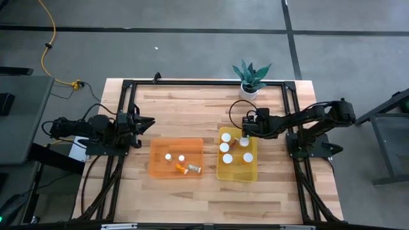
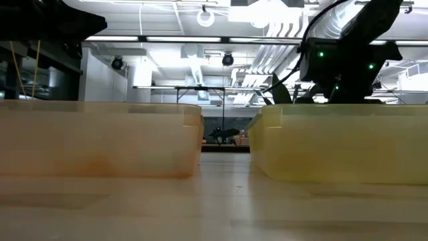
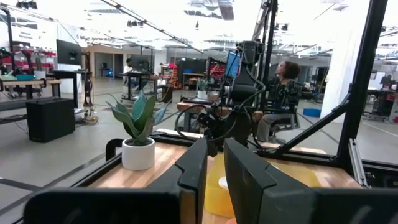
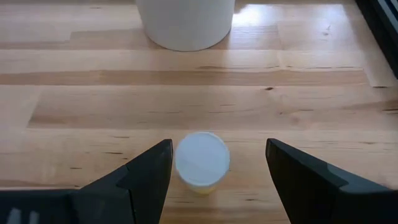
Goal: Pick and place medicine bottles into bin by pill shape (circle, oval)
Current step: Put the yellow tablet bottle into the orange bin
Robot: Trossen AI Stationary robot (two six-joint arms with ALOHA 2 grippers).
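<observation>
My right gripper [image 4: 217, 180] is open and slants down toward the far side, at the far end of the yellow bin [image 1: 220, 171]. One medicine bottle [image 4: 201, 160] stands upright on its base between the fingers, white cap up; neither finger touches it. Several more white-capped bottles [image 1: 226, 147] stand in the yellow bin. The orange bin [image 1: 157, 148] holds two upright bottles [image 1: 169, 156] and two lying ones [image 1: 183, 168]. My left gripper [image 1: 148, 121] waits slightly open at the table's left, off the surface.
A white pot with a green plant [image 1: 249, 88] stands at the far edge, just beyond my right gripper; its white wall [image 4: 185, 22] fills the top of the right wrist view. A black frame [image 1: 131, 102] borders the tabletop. Bare wood lies in front of both bins.
</observation>
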